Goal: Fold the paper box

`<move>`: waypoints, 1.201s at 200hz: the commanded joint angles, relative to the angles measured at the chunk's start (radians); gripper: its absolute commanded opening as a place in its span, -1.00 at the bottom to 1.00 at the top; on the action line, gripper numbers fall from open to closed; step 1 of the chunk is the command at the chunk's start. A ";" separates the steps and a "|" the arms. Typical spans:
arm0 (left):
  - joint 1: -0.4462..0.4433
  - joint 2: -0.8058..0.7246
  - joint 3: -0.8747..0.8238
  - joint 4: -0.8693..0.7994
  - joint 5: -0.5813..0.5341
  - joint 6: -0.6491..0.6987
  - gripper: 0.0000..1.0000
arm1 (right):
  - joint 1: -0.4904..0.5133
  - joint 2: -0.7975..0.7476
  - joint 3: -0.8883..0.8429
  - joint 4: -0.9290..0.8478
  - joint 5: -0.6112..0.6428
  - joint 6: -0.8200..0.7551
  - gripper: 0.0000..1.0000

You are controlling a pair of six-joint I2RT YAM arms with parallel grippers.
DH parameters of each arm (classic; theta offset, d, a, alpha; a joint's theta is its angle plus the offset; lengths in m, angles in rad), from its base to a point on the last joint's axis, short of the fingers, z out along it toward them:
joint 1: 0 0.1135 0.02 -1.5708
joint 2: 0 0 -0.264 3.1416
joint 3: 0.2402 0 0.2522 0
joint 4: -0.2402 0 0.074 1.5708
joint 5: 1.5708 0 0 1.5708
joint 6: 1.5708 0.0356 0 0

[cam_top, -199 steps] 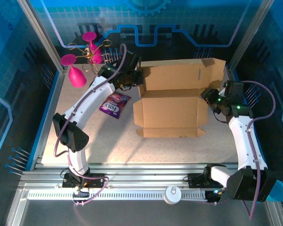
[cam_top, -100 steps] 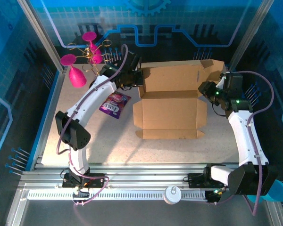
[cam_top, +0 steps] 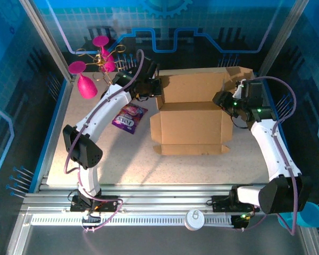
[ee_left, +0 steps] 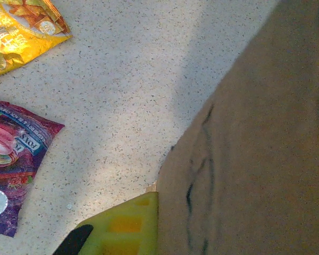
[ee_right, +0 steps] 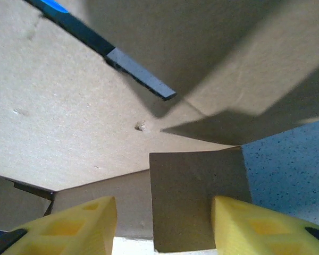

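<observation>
The paper box [cam_top: 191, 119] lies opened out in the middle of the table, brown and unprinted, with its back panel standing up. My left gripper [cam_top: 155, 88] is at the box's back left corner. In the left wrist view one yellow finger [ee_left: 122, 228] presses against the cardboard [ee_left: 255, 159], which hides the other finger, and the gripper [ee_left: 160, 212] is shut on that flap. My right gripper [cam_top: 222, 100] reaches over the box's right side. It [ee_right: 165, 215] stands open around a small upright flap [ee_right: 196, 202], which touches the right finger [ee_right: 255, 228].
A purple snack packet [cam_top: 129, 118] lies left of the box, and a yellow packet [ee_left: 21, 26] lies on the table beyond it. Pink plastic glasses on a stand [cam_top: 93, 66] sit at the back left. Frame rails close in the table's sides.
My right gripper has moved left and toward the back, from beside the box's right edge to over its right flap. The left arm and box have barely moved.
</observation>
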 commanded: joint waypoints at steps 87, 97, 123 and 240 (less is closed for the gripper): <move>0.018 -0.022 0.008 0.016 0.071 -0.042 -1.00 | 0.054 0.023 0.023 -0.020 -0.002 -0.058 -0.19; 0.021 -0.021 0.008 0.014 0.071 -0.040 -1.00 | 0.051 0.004 0.048 -0.024 -0.006 -0.070 -0.12; 0.032 -0.018 0.008 0.006 0.073 -0.033 -1.00 | 0.029 -0.064 0.107 -0.016 -0.016 -0.079 0.01; 0.102 0.000 -0.007 0.016 0.093 0.082 -1.00 | -0.325 -0.090 0.083 0.287 -0.245 -0.114 0.10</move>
